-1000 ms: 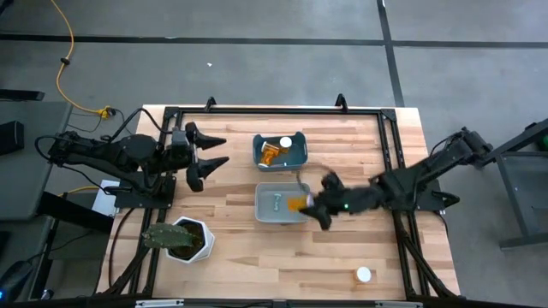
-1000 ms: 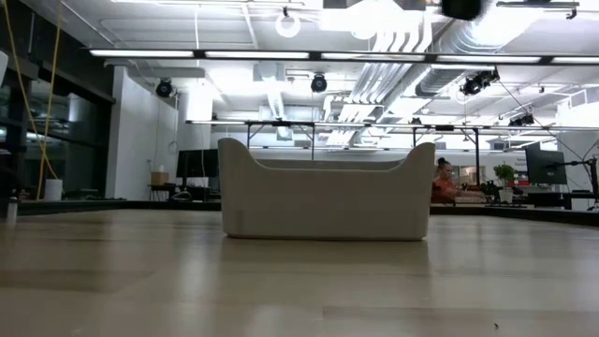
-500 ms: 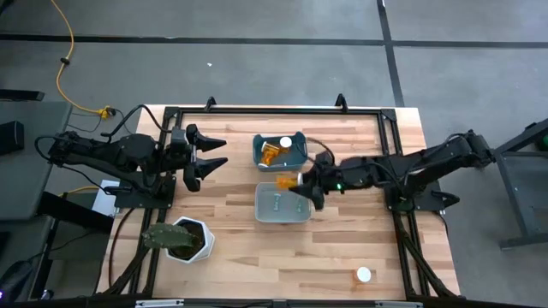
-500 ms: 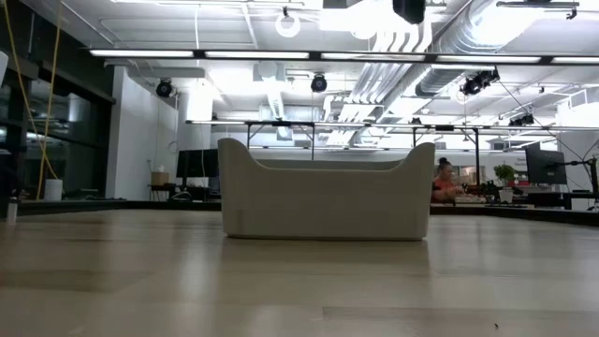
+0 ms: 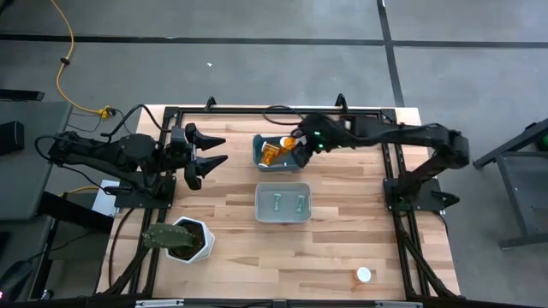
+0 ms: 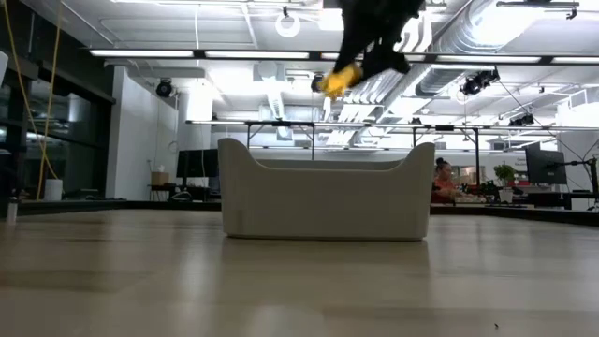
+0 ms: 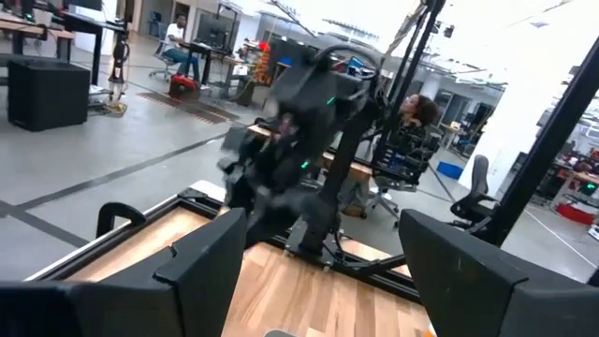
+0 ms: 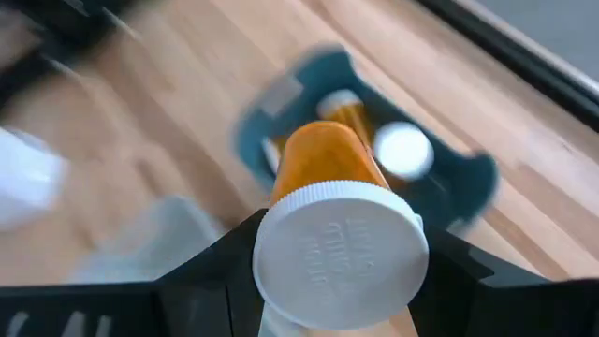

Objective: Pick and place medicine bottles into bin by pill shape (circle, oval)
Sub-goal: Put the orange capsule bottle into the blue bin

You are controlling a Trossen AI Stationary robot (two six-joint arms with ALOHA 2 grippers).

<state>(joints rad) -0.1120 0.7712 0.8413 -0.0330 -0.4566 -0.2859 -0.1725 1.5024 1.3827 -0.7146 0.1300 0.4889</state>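
The left pincer (image 7: 318, 271), fingers spread, faces the other arm (image 7: 299, 140) (blurred) across the table (image 7: 281, 290).

Wood-slat table (image 5: 342, 248) w/ black frame rail (image 5: 274, 109) round its edges; white hexagonal plant pot (image 5: 190, 239) w/ green plant sits near the front-left corner, well apart from a small white round cap-like item (image 5: 364, 275) lying alone near front-right. Grey floor beyond, w/ yellow cable (image 5: 64, 60) trailing off at the left side & dark floor lines (image 5: 387, 43) crossing. Room behind in low view: bright ceiling strip lights (image 6: 150, 52), ducting, desks; person seated far back on the right (image 6: 442, 180), another person at a desk in left wrist view (image 7: 174, 37).
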